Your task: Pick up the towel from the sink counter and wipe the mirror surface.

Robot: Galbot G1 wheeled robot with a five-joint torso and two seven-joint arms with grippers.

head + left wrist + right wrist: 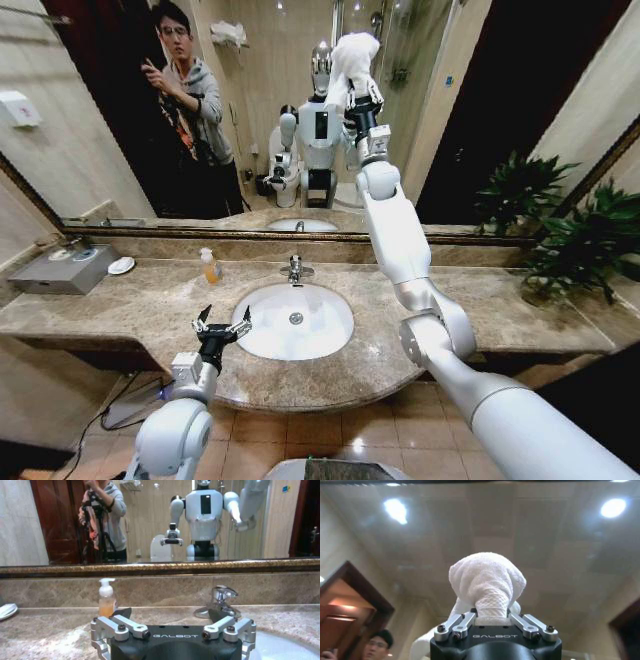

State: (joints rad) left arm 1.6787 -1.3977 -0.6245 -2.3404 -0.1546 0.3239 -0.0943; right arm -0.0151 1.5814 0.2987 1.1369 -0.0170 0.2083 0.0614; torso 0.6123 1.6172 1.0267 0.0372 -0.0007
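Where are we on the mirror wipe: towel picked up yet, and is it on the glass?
Pickup looks done: the right gripper is shut on the towel, raised high against the mirror, off the sink counter. Wiping appears in hand; whether cloth actually touches glass I cannot tell. The left gripper hangs open over the counter's front edge. How much glass remains to wipe can't be judged.

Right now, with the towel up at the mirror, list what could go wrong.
1. The right claw pinches only one bunched end of the towel; rubbing against the mirror might drag it loose.
2. The raised right arm reaches over the counter right of the faucet; a low sweep could knock it.
3. The open left claw hovers at the sink counter edge; a base shift could bump it.
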